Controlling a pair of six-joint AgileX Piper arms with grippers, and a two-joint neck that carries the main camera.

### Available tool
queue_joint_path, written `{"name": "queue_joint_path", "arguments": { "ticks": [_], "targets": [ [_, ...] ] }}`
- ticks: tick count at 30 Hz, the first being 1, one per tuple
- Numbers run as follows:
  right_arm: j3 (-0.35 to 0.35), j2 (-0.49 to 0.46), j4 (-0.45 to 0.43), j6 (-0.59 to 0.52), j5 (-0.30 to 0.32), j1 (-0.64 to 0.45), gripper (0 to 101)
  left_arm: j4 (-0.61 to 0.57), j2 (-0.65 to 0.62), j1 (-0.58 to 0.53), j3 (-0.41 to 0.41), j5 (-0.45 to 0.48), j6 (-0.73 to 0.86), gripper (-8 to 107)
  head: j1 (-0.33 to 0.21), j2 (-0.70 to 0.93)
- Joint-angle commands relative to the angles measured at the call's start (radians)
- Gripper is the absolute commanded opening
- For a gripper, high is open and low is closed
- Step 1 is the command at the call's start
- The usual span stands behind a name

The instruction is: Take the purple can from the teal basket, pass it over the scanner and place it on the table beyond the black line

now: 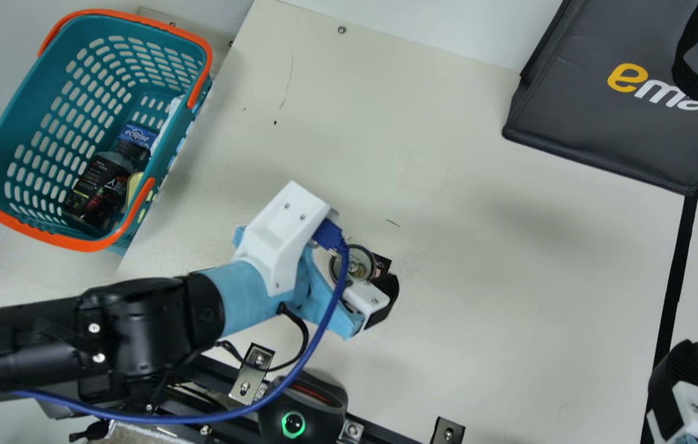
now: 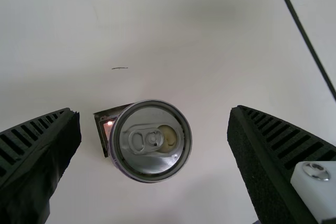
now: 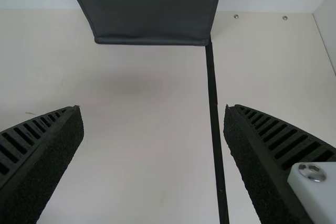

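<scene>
1. So the purple can (image 2: 151, 141) is out on the cream table (image 1: 478, 246), lid up with the pull tab showing. It's on the basket side of the black line (image 1: 674, 290), well apart from it.
2. Left gripper (image 1: 380, 301) is right over the can, fingers spread wide. The can sits in the gap between them in the left wrist view, with daylight on both sides, so nothing's clamped on it.
3. There's a small dark-edged square (image 2: 110, 112) with a reddish spot peeking out from beside the can's rim. Can't tell what it is.
4. Right gripper (image 1: 688, 394) is down at the lower right of the main view, near the black line. Its wrist view shows the fingers well apart, nothing between them.
5. The scanner (image 1: 272, 404), with its green ring lit, is at the main view's bottom edge, just beside the table edge.
6. Teal basket (image 1: 22, 117) with the orange rim is over at upper left, holding a dark bottle (image 1: 99, 185) and a blue pack (image 1: 138, 134), plus something whitish along its side.
7. Dark grey bag (image 1: 602, 111) is at upper right, and the black line runs down from its lower corner.
</scene>
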Motion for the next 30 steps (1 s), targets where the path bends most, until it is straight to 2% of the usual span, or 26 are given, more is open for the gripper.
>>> {"name": "queue_joint_path", "arguments": {
  "ticks": [1,18,30],
  "targets": [
    [0.000,0.000,0.000,0.000,0.000,0.000,95,-0.066,-0.025,0.027,-0.004,0.005,0.070,90,-0.029,0.002],
    [0.000,0.000,0.000,0.000,0.000,0.000,95,-0.355,-0.124,0.208,-0.014,0.070,0.456,90,-0.029,0.002],
    [0.000,0.000,0.000,0.000,0.000,0.000,95,-0.435,-0.171,0.199,0.035,0.075,0.681,90,-0.029,0.002]
  ]
}}
